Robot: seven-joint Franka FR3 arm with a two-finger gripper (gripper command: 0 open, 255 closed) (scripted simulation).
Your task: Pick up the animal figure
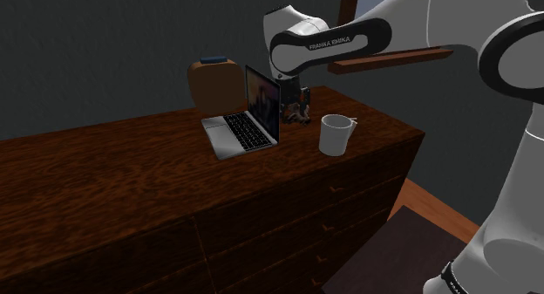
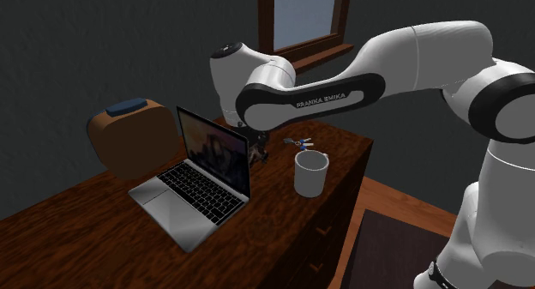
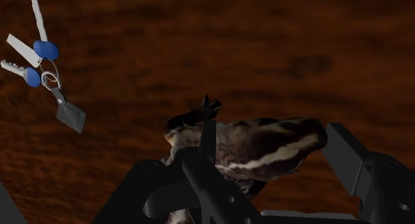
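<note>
The figure [image 3: 259,146] is a small animal with dark brown and cream stripes. It lies on the dark wooden table [image 1: 131,170], behind the open laptop [image 1: 248,126] and near the white mug [image 1: 334,135]. A bunch of keys [image 3: 40,63] with blue heads lies on the same table, apart from the figure.

I judge the figure to be light and stiff, like a moulded toy, so it should not bend under pressure. Its surface looks smooth and rounded, and for this reason it may slip or turn if the grip is only at one end. The ears and the thin parts at the head look like the weakest places. The best place to take it is across the middle of the body, where the sides are widest and most even.

The hand [image 3: 271,131] is low over the table, directly at the figure. Its fingers [image 3: 362,169] stand rather wide apart, with the body of the figure between them. One finger passes in front of the neck part, and the other is just beside the rear end. I cannot tell if either one already touches the figure. Nothing is clasped yet, as far as I can judge, and the figure seems to rest on the wood.
</note>
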